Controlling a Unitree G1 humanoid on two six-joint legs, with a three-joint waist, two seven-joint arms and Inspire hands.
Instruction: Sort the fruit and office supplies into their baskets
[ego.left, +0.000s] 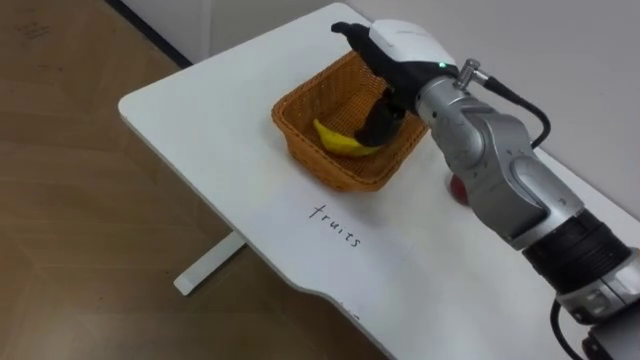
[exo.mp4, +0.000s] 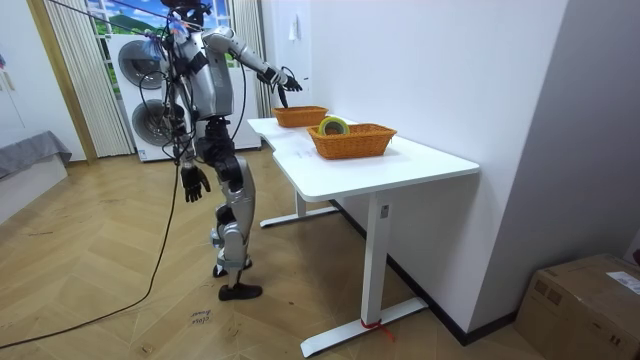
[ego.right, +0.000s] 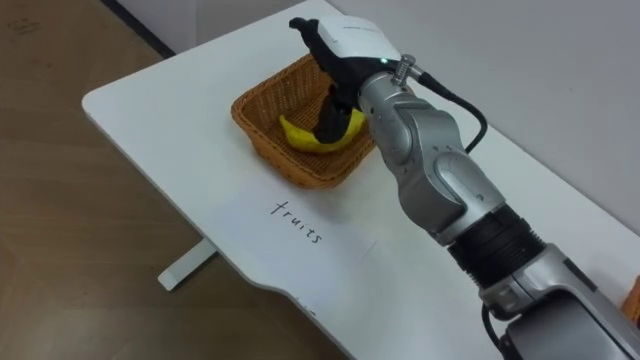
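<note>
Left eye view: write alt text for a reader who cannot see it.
The right robot hand is held open above a wicker basket with a yellow banana in it, on a white table. A small red object peeks from behind the arm.

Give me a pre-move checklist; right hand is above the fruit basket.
1. Banana inside the fruit basket: ok.
2. Right hand let go of the banana: ok; its dark fingers are open above it.
3. Basket fully on the table, clear of the edge: ok.
4. Red item sorted: not ok; it lies on the table beside the forearm, mostly hidden.
5. Left hand free, hanging at the robot's side: ok.
6. Second basket holds what looks like a tape roll: ok.
</note>
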